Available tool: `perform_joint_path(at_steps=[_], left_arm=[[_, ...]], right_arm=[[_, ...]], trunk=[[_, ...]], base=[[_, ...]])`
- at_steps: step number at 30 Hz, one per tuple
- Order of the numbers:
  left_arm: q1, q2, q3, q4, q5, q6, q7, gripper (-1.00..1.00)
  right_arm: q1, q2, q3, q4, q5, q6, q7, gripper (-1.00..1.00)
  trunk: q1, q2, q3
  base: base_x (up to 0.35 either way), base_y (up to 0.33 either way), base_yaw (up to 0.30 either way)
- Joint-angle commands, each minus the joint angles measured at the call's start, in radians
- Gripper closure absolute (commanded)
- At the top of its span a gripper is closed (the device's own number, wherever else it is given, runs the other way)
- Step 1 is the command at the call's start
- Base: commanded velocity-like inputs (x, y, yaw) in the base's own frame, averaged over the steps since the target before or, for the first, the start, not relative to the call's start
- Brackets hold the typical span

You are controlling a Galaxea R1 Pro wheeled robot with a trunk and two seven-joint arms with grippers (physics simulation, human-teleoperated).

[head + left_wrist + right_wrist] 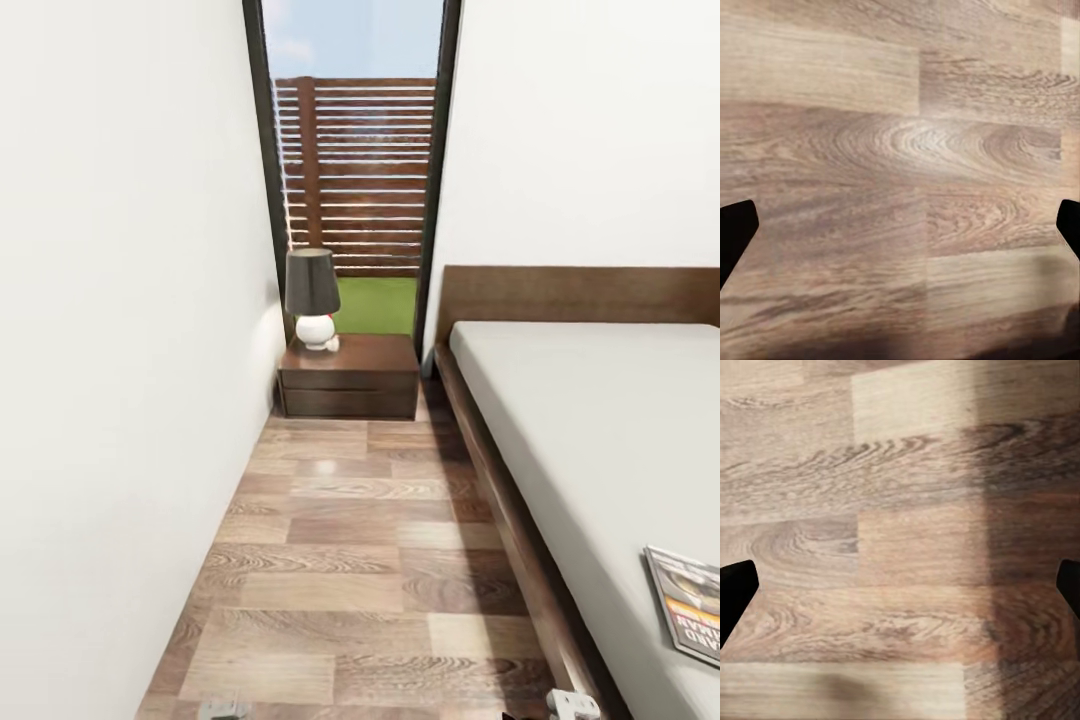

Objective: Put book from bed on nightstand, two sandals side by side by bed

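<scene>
Lying book (690, 602), long axis headboard-ward

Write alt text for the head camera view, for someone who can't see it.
A narrow wood-plank floor runs between a white wall and a low white bed on a dark wooden frame, toward a dark-brown nightstand holding a dark-shaded lamp below a tall window. A thin paperback book lies on the mattress at the right edge.
</scene>
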State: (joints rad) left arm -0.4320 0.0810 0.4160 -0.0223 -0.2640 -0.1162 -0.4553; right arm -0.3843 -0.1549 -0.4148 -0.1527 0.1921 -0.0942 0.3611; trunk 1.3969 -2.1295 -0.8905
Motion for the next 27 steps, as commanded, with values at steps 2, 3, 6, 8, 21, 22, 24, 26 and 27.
perform_joint_path(at_steps=[2, 3, 6, 8, 21, 22, 24, 26, 27], left_arm=[[-0.001, 0.0, 0.008, 0.001, -0.011, -0.005, -0.002, -1.0], [-0.001, 0.0, 0.007, 0.001, -0.011, -0.005, -0.002, -1.0], [-0.001, 0.0, 0.007, 0.001, -0.011, -0.005, -0.002, -1.0], [-0.001, 0.0, 0.008, 0.001, -0.011, -0.005, -0.002, -1.0], [-0.001, 0.0, 0.007, 0.001, -0.011, -0.005, -0.002, -1.0], [-0.001, 0.0, 0.007, 0.001, -0.011, -0.005, -0.002, -1.0], [-0.001, 0.0, 0.007, 0.001, -0.011, -0.005, -0.002, -1.0], [-0.001, 0.0, 0.007, 0.001, -0.011, -0.005, -0.002, -1.0], [-0.001, 0.0, 0.007, 0.001, -0.011, -0.005, -0.002, -1.0]], right_arm=[[-0.001, 0.0, -0.009, 0.001, 0.01, -0.004, 0.004, -1.0], [-0.001, 0.0, -0.009, 0.001, 0.01, -0.004, 0.004, -1.0], [-0.001, 0.0, -0.009, 0.001, 0.01, -0.004, 0.004, -1.0], [-0.001, 0.0, -0.009, 0.001, 0.01, -0.004, 0.004, -1.0], [-0.001, 0.0, -0.009, 0.001, 0.01, -0.004, 0.004, -1.0], [-0.001, 0.0, -0.009, 0.001, 0.01, -0.004, 0.004, -1.0], [-0.001, 0.0, -0.009, 0.001, 0.01, -0.004, 0.004, -1.0], [-0.001, 0.0, -0.009, 0.001, 0.01, -0.004, 0.004, -1.0], [-0.001, 0.0, -0.009, 0.001, 0.01, -0.004, 0.004, -1.0]], trunk=[[0.0, 0.0, -0.001], [0.0, 0.0, -0.001], [0.0, 0.0, -0.001], [0.0, 0.0, -0.001], [0.0, 0.0, -0.001], [0.0, 0.0, -0.001], [0.0, 0.0, -0.001], [0.0, 0.0, -0.001], [0.0, 0.0, -0.001]], base=[[0.316, 0.081, 0.0], [0.316, 0.086, 0.0], [0.316, 0.104, 0.0], [0.316, 0.116, 0.0], [0.32, 0.064, 0.0], [0.325, 0.003, 0.0], [0.325, 0.002, 0.0], [0.325, 0.001, 0.0], [0.325, 0.0, 0.0]])
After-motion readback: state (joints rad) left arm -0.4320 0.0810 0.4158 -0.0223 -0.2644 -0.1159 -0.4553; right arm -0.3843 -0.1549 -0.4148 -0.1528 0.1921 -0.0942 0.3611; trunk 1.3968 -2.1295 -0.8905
